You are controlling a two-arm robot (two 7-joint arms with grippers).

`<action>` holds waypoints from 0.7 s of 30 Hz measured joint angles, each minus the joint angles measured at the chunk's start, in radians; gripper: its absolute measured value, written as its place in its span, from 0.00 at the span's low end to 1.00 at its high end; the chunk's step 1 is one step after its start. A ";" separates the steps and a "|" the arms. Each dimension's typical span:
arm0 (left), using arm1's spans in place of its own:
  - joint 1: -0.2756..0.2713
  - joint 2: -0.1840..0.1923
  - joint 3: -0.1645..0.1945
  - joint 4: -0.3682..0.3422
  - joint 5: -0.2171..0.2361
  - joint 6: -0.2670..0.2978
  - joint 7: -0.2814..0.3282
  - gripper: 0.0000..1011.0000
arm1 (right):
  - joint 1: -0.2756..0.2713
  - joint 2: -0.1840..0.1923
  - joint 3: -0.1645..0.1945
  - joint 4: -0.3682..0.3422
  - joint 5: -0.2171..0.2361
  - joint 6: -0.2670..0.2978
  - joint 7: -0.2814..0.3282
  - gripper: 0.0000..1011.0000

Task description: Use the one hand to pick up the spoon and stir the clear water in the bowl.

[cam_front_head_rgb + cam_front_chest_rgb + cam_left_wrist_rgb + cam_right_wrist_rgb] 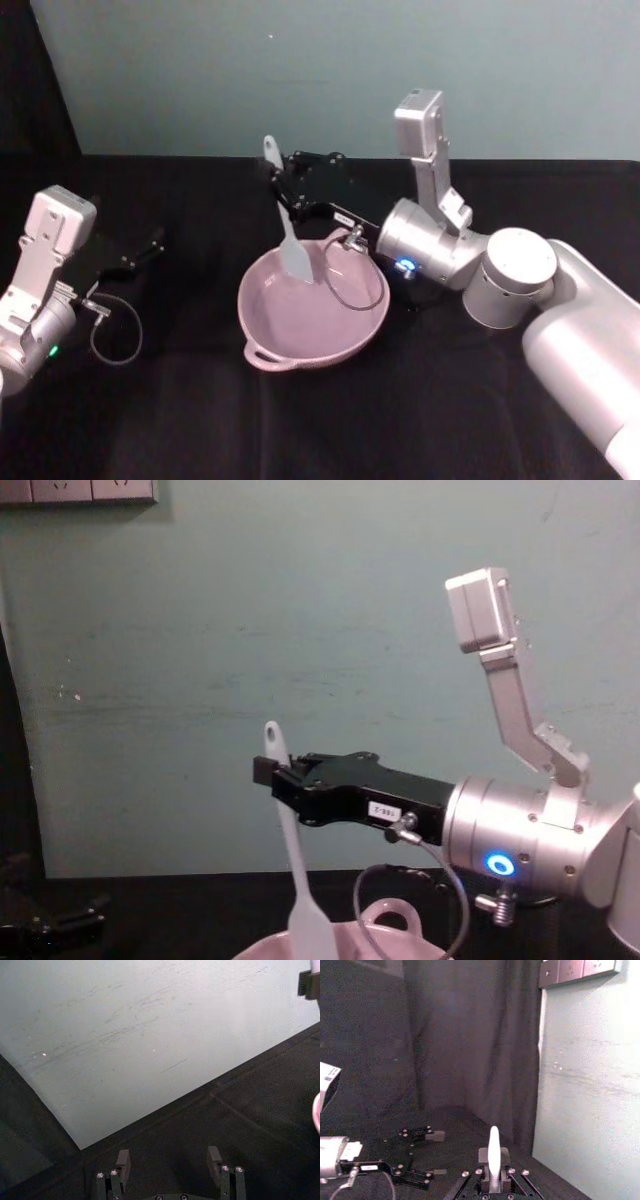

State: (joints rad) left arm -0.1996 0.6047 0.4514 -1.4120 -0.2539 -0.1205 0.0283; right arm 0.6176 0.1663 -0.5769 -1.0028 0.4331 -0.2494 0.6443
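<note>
Right arm — thick silver cylinder with a blue ring light, then a white rounded shell further back. Grey boxy camera on an angled silver bracket. Right gripper: black linkage, small white label, thin grey cable looping from a metal plug. Left arm also silver, with a green light — left gripper black, silver screws at the finger joints.

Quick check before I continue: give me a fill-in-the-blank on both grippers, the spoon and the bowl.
1. The black right gripper has its jaws ____ on the long white plastic spoon.
2. The spoon's flat blade sits ____ the pale pink glossy bowl.
3. The black left gripper, parked to the left of the bowl, has its jaws ____.
Missing words: shut; inside; open.
</note>
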 joint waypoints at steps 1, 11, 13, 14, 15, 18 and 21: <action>0.000 0.000 0.000 0.000 0.000 0.000 0.000 1.00 | -0.005 0.007 0.006 -0.010 -0.006 0.000 -0.005 0.12; 0.000 0.000 0.000 0.000 0.000 0.000 0.000 1.00 | -0.072 0.079 0.038 -0.130 -0.024 0.038 -0.013 0.12; 0.000 0.000 0.000 0.000 0.000 0.000 0.000 1.00 | -0.090 0.096 0.039 -0.162 -0.022 0.051 -0.003 0.12; 0.000 0.000 0.000 0.000 0.000 0.000 0.000 1.00 | -0.097 0.103 0.039 -0.173 -0.021 0.055 0.003 0.12; 0.000 0.000 0.000 0.000 0.000 0.000 0.000 1.00 | -0.103 0.108 0.039 -0.183 -0.018 0.059 0.009 0.12; 0.000 0.000 0.000 0.000 0.000 0.000 0.000 1.00 | -0.123 0.123 0.037 -0.222 -0.001 0.072 0.030 0.12; 0.000 0.000 0.000 0.000 0.000 0.000 0.000 1.00 | -0.136 0.129 0.029 -0.248 0.010 0.080 0.046 0.12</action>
State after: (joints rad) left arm -0.1996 0.6047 0.4514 -1.4120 -0.2539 -0.1205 0.0283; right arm 0.4819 0.2953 -0.5481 -1.2509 0.4436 -0.1691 0.6905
